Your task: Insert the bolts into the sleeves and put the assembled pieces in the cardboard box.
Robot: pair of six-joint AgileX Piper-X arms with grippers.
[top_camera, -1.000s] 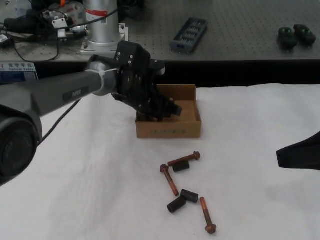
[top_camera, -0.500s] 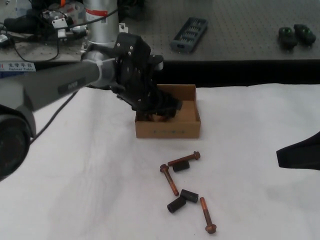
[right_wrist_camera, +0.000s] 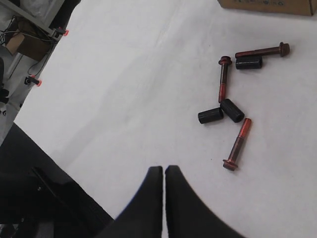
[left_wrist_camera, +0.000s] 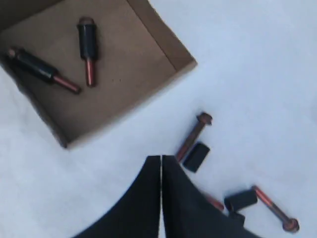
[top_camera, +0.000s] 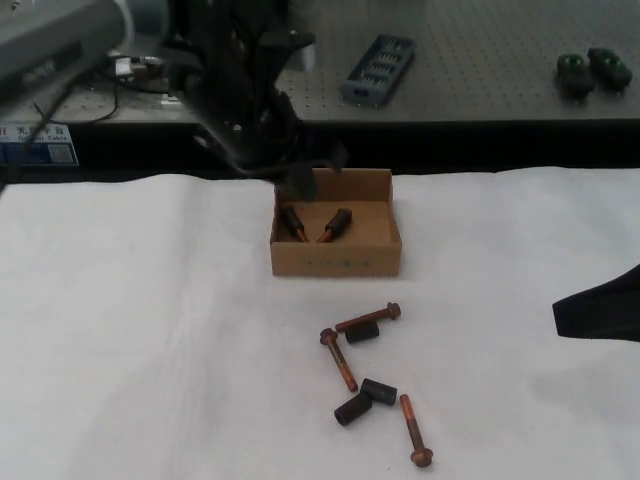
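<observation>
From the high view I count one cardboard box (top_camera: 335, 262) with two assembled pieces (top_camera: 293, 222) (top_camera: 337, 224) lying inside it. Nearer me are three loose bolts (top_camera: 368, 319) (top_camera: 340, 362) (top_camera: 415, 435) and three loose sleeves (top_camera: 361, 332) (top_camera: 379, 391) (top_camera: 349, 409), bunched on the white cloth (top_camera: 150, 350). One sleeve lies just beside the bolt nearest the box, and the other two sit close together. My left arm (top_camera: 240, 100) hangs above the box's far left corner and covers it, and from here I cannot make out its fingers. A dark piece of an arm (top_camera: 600, 305) is cut off at the right edge. Behind the cloth runs a grey perforated board (top_camera: 480, 60) carrying a ribbed tray (top_camera: 380, 65), two dark knobs (top_camera: 592, 70) and a tangle of cables (top_camera: 70, 95).

In the left wrist view, my left gripper (left_wrist_camera: 161, 161) is closed on nothing, its fingers pressed to a thin seam. The box is cut off by the frame. Both pieces lie in it, apart, each with a shank poking out of its sleeve. One loose sleeve and one bolt are half hidden behind my finger.

In the right wrist view, my right gripper (right_wrist_camera: 164, 171) is likewise closed and empty, over bare cloth well apart from the parts. All three bolts and three sleeves are plain. The box is cut down to a strip of wall. Past the cloth's edge there is clutter too small to tell.
</observation>
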